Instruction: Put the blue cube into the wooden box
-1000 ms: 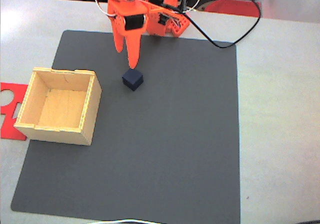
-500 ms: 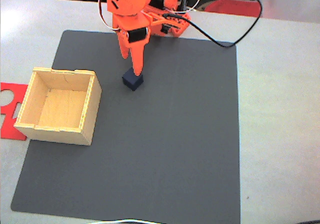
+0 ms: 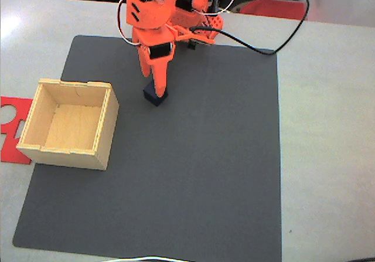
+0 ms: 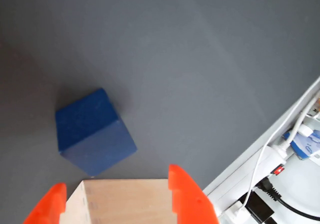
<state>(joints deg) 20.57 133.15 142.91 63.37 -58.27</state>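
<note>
Nearest the fixed camera, the dark grey mat (image 3: 193, 174) lies flat. Further back, at its left edge, stands the wooden box (image 3: 69, 123), upright. Beyond it the blue cube (image 3: 154, 95) rests on the mat, well apart from the box. Above it, the orange gripper (image 3: 159, 89) points down, tips overlapping the cube; I cannot tell how wide its jaws stand.

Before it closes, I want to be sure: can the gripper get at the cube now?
Probably yes. The gripper hangs above the cube, with nothing between them. In the wrist view the fingers stand apart, but the cube lies ahead and to the left, not yet between them.
</note>
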